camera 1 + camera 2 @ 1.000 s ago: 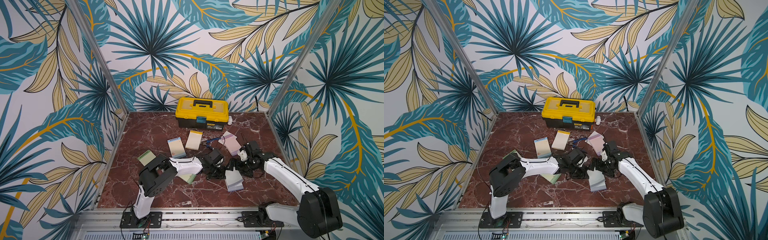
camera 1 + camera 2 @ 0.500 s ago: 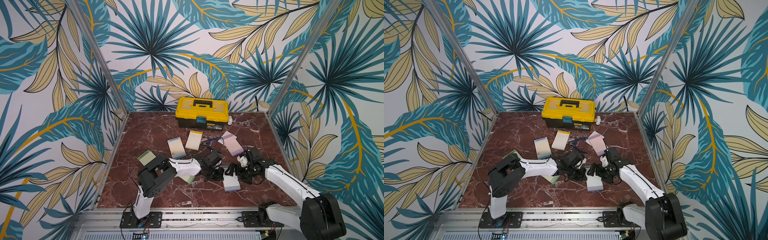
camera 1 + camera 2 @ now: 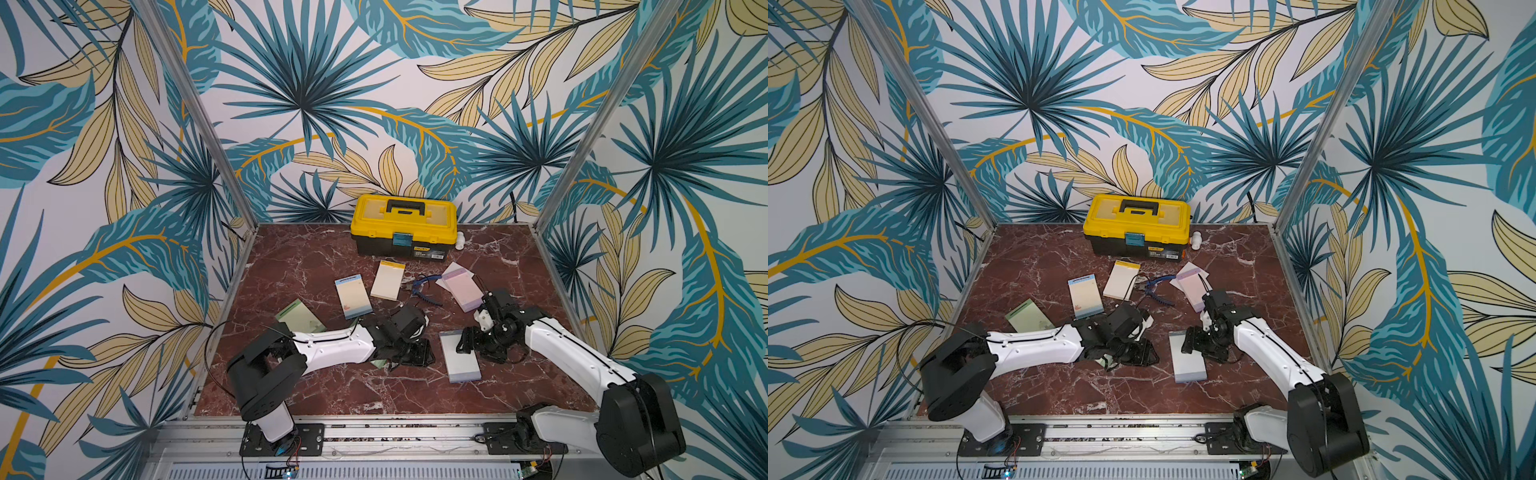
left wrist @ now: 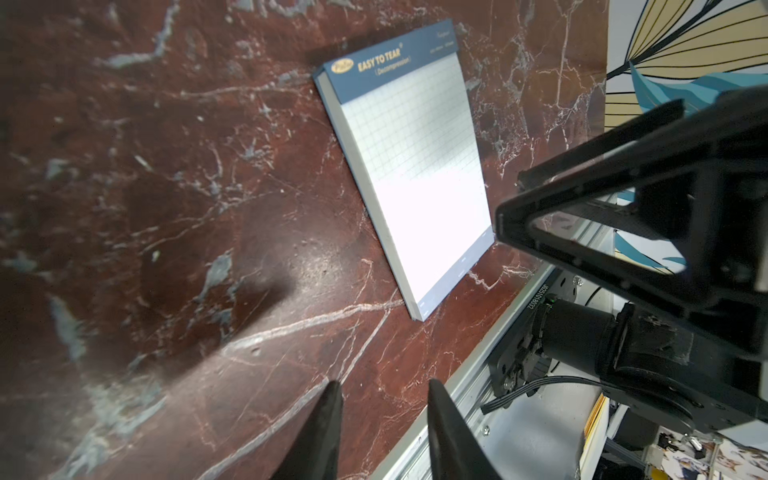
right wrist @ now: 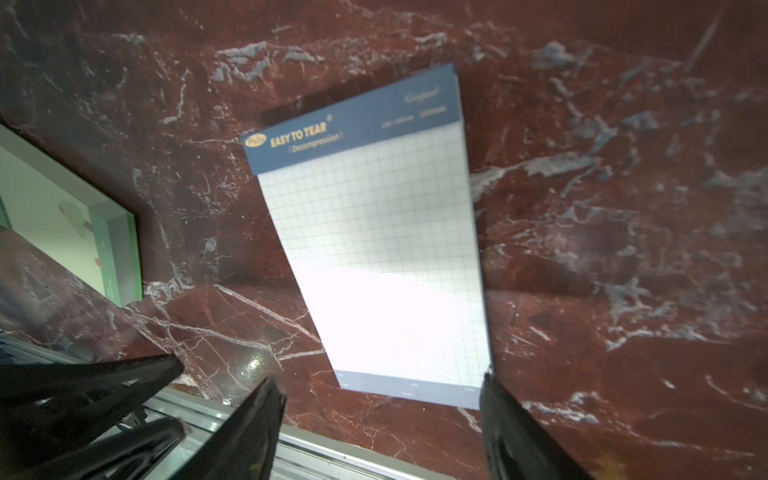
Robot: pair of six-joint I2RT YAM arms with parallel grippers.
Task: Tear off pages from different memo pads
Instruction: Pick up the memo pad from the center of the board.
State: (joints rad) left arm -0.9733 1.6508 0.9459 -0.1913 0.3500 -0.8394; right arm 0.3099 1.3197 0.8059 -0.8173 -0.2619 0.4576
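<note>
Grey-lavender memo pad [image 3: 459, 355] lies flat, lower centre in a top view, between my part-open left gripper [image 4: 383, 383] and wide-spread right gripper [image 5: 380, 380], both empty; unpinned, it could slide instead of tearing.

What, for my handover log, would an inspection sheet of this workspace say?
Surface: red-brown marble tabletop, no spills seen.
Job's things: grid pad flat between the arms; green pad, blue-bordered pad, cream pad and pink pad farther back; second green pad by the left arm.
Clutter: yellow toolbox and white bottle at the back, small blue item mid-table.
Grippers: left gripper fingers apart, empty; right gripper fingers wide apart at the grid pad's edge, empty.
Cables: black cable looping beside the left arm's base.
Surroundings: leaf-print walls, metal rail in front.
</note>
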